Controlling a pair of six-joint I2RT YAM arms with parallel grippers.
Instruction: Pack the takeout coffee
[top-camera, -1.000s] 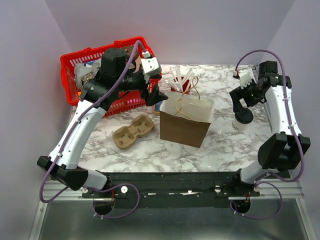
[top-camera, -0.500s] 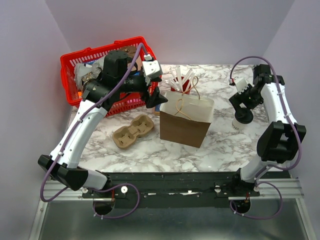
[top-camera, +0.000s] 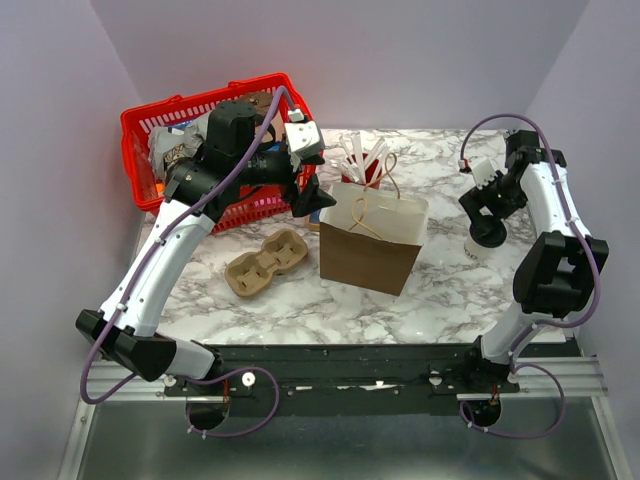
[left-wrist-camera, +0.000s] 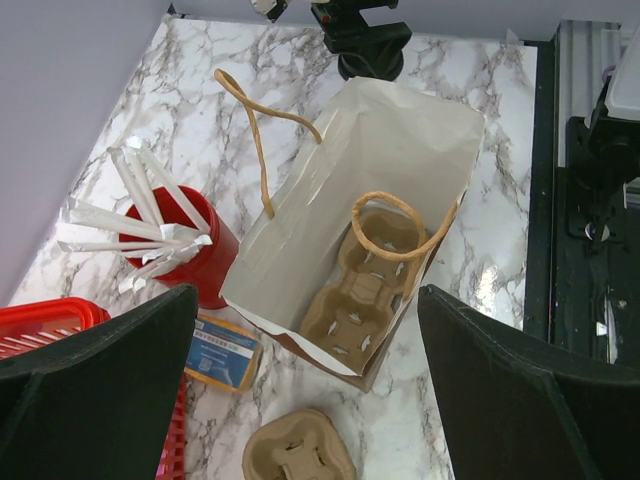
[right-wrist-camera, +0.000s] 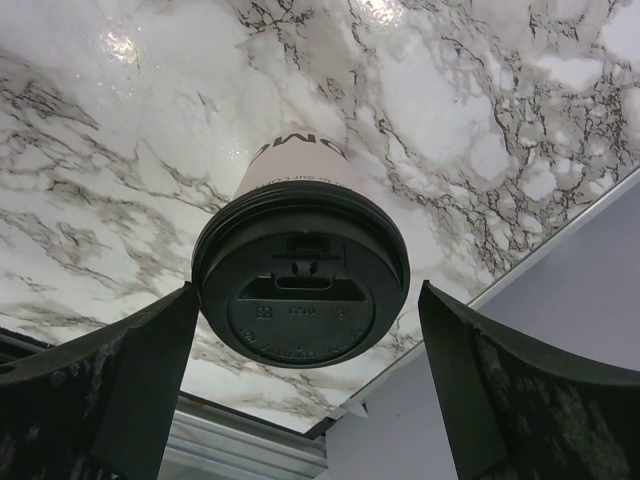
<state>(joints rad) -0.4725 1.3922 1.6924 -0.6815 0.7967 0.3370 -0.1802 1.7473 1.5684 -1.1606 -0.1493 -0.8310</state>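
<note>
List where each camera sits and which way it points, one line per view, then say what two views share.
Top external: high behind the bases, looking down at the marble table; both arms show, left gripper by the paper bag.
Left wrist: above the bag, looking down into it at a cup carrier; own open fingers frame the view.
Right wrist: straight above the takeout coffee; own open fingers flank it.
Shared: top and left wrist both show the bag.

A white marble table (top-camera: 450, 290) with grey veins fills the middle, light glinting off its top. Plain pale lilac walls (top-camera: 400, 60) close it in at far, left and right. A black rail (top-camera: 340, 362) and a grey metal sheet (top-camera: 330, 440) lie along the near edge.
</note>
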